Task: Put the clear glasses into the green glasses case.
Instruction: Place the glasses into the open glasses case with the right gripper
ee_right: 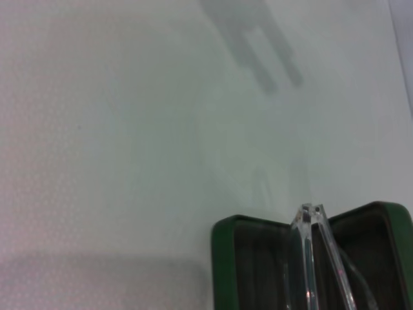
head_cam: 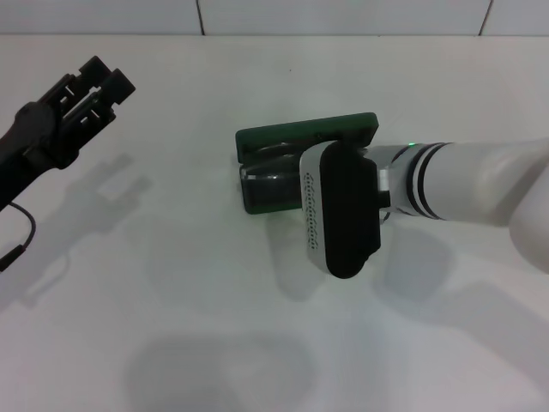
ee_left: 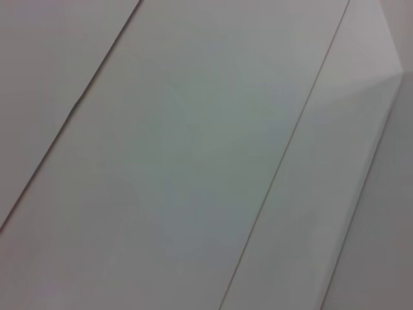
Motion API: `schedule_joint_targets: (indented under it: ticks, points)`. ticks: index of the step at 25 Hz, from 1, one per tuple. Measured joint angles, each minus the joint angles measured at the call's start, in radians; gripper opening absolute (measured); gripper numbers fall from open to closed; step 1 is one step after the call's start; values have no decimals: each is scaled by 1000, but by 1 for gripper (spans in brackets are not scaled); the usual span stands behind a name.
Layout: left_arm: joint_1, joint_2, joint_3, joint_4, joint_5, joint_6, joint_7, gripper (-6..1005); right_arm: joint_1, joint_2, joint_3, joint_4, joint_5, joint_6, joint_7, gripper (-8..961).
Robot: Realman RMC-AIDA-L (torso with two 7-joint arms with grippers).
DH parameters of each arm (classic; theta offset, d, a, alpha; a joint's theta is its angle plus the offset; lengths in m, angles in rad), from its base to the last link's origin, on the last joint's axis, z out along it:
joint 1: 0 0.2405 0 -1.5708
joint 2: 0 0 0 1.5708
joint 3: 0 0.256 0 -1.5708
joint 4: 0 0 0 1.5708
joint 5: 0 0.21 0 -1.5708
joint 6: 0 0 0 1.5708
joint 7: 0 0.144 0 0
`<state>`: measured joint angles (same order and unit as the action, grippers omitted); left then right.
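White bench (head_cam: 171, 343) runs up to a tiled wall. At ten o'clock the left pincer (head_cam: 96, 86) hangs raised and idle, fingers parted, grasping nothing. Near centre, toward two o'clock, the case (head_cam: 274, 137) lies open. The right pincer (head_cam: 339, 210) hovers over it; I cannot tell its grip. The glasses (ee_right: 313, 258) stand inside the case.
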<state>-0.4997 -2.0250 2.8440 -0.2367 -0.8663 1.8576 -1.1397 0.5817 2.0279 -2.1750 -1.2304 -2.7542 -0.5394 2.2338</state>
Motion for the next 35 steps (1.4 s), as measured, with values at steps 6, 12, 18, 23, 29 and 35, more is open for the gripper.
schedule_joint_targets:
  ticks: [6, 12, 18, 23, 29, 35]
  points:
    - [0, 0, 0, -1, 2, 0, 1, 698, -11, 0, -4, 4, -14, 13, -1, 190]
    - [0, 0, 0, -1, 2, 0, 2, 698, -11, 0, -7, 9, -14, -5, -1, 204]
    - [0, 0, 0, -1, 2, 0, 2, 698, -11, 0, 0, 4, -9, -30, 9, 217]
    - [2, 0, 0, -1, 13, 0, 1, 698, -16, 0, 4, -18, -1, -46, 12, 229]
    - [19, 0, 0, -1, 13, 3, 0, 698, -39, 0, 5, -81, 29, -58, 10, 439]
    - [14, 1, 0, 2, 14, 5, 0, 698, -34, 0, 29, -94, 48, -143, 10, 466]
